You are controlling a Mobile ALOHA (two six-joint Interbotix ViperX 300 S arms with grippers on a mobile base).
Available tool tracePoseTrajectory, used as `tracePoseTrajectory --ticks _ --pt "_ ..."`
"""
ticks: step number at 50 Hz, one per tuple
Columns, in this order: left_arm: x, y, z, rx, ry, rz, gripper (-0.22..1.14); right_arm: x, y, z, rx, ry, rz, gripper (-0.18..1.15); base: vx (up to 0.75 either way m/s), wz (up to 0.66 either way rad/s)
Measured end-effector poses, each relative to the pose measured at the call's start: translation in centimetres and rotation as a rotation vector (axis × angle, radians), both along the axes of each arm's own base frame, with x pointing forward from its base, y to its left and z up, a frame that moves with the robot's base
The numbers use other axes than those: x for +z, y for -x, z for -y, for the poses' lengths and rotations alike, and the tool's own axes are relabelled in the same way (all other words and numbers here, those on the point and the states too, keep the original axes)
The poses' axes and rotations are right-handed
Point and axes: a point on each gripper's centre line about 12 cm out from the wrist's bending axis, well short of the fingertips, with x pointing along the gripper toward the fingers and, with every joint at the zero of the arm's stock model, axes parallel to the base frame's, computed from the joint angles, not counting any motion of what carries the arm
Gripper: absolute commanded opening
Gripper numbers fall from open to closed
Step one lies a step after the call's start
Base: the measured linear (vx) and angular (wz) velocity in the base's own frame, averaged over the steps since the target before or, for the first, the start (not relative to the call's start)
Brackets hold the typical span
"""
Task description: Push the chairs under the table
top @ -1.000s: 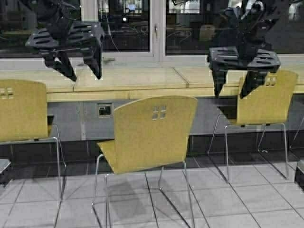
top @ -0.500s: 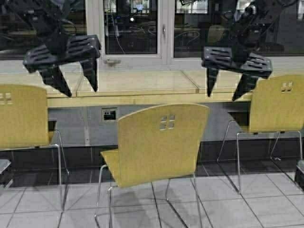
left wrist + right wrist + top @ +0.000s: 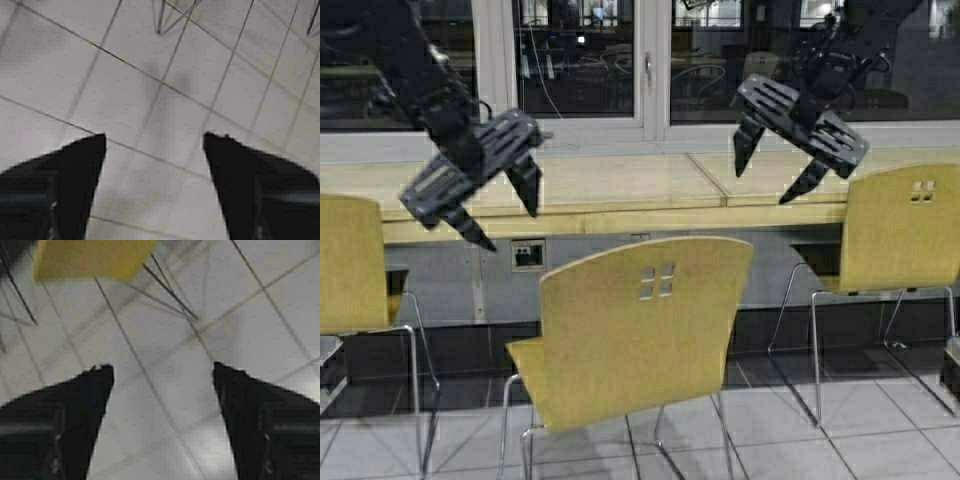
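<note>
Three yellow-tan chairs stand on the tiled floor before the long pale-wood table. The middle chair is pulled out and turned a little, nearest to me. The left chair and the right chair sit closer to the table edge. My left gripper hangs open in the air above and left of the middle chair's backrest. High on the right, my right gripper is open too, left of the right chair. In the right wrist view a chair seat and its wire legs show beyond that gripper. The left gripper has only floor tiles under it.
Dark windows run behind the table above a white sill. A wall socket sits under the table top. Grey floor tiles spread in front of the chairs.
The robot has moved: the scene has shifted and the middle chair looks nearer. Both arms have swung, the left gripper lower and tilted, the right one tilted and raised a little.
</note>
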Motion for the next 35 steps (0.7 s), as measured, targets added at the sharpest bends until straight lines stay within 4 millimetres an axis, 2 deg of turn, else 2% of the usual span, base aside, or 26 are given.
tracePoseTrajectory --ticks 5,12,18,25,35 --pt "-0.6 -0.3 1.4 0.089 0.059 0.003 0.93 -0.5 -0.9 -0.2 -0.071 -0.056 0.003 0.94 0.23 0.04" --pt "-0.4 -0.9 3.6 0.158 0.115 0.07 0.93 -1.0 -2.1 -0.2 -0.133 -0.087 0.043 0.94 0.22 0.06" --pt "-1.0 -0.8 5.2 0.207 0.176 0.056 0.93 -2.1 -2.2 -0.1 -0.167 -0.104 0.018 0.94 0.2 0.07" --pt "-2.3 -1.0 5.5 0.276 0.221 0.019 0.93 -3.2 -2.2 -0.4 -0.198 -0.128 -0.021 0.94 0.19 0.07" --pt "-3.6 -1.4 5.8 0.312 0.23 -0.004 0.93 -3.6 -2.6 -0.7 -0.214 -0.147 -0.04 0.94 0.21 0.03"
